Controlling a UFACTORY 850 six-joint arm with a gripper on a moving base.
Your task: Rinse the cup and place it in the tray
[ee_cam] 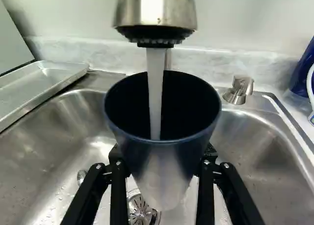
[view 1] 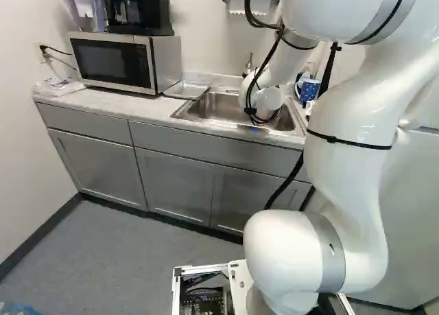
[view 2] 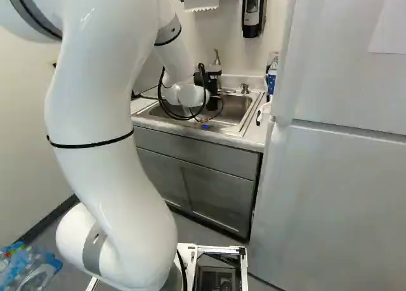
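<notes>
In the right base view the black gripper [view 2: 208, 83] is over the sink [view 2: 238, 121], its fingertips hidden. In the wrist view the gripper [ee_cam: 162, 178] is shut on a dark blue cup [ee_cam: 159, 161], one finger on each side. The cup is mouth up under the faucet [ee_cam: 156, 12], and a stream of water [ee_cam: 155, 95] runs into it. Beneath the cup is the sink basin with its drain [ee_cam: 140, 210]. A shallow metal tray [ee_cam: 64, 73] lies on the counter beside the sink; the left base view shows this tray [view 1: 186, 89] near the microwave.
The microwave [view 1: 113, 62] stands beyond the tray. A faucet handle [ee_cam: 239, 90] sits behind the basin, and a blue patterned mug [view 1: 309, 90] stands at the sink's other side. A tall white fridge [view 2: 336, 177] borders the counter. Plastic bottles [view 2: 28, 269] lie on the floor.
</notes>
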